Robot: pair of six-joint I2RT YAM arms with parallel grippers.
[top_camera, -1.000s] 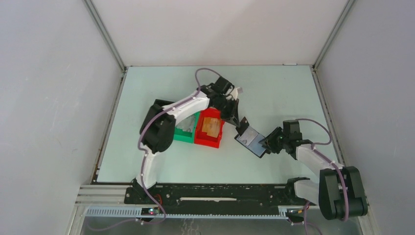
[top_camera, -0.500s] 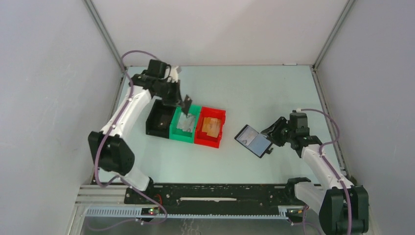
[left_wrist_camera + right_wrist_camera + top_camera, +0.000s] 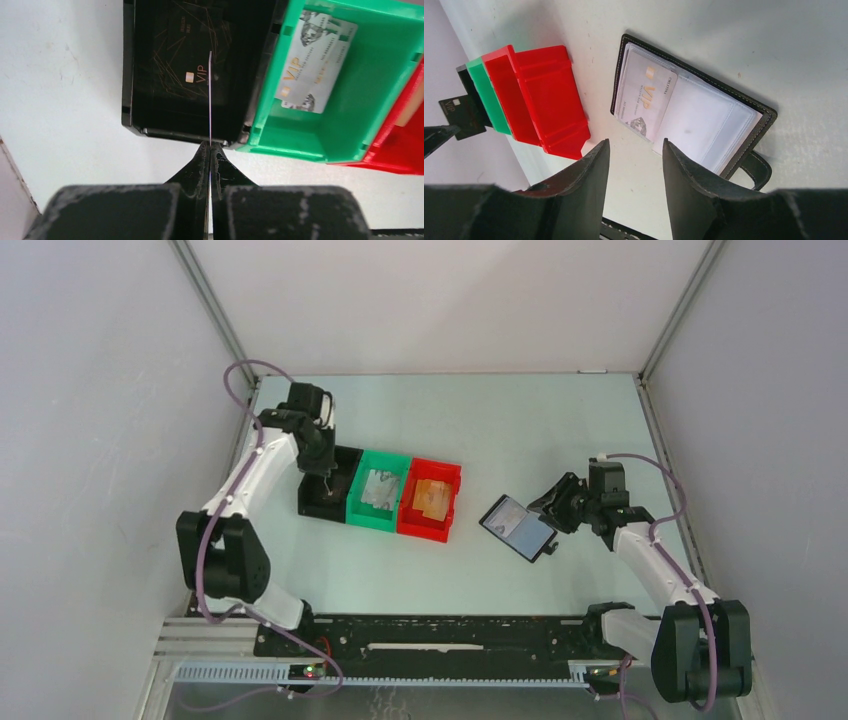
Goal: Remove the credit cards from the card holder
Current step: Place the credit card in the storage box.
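The left claw (image 3: 210, 150) is closed on a black card (image 3: 210, 100), held edge-on over the black bin (image 3: 129, 65). A second card (image 3: 185, 55) lies in that bin. The right claw (image 3: 635, 146) is open and empty, near the holder (image 3: 517, 528). The holder lies open on the desk (image 3: 560, 430) with a pale card (image 3: 644, 97) in one pocket.

Black bin (image 3: 318, 508), green bin (image 3: 375, 521) and red bin (image 3: 422, 531) touch side-by-side.

Pale green tabletop (image 3: 540, 420), plain white walls (image 3: 450, 300), aluminium corner posts (image 3: 217, 315), soft even light
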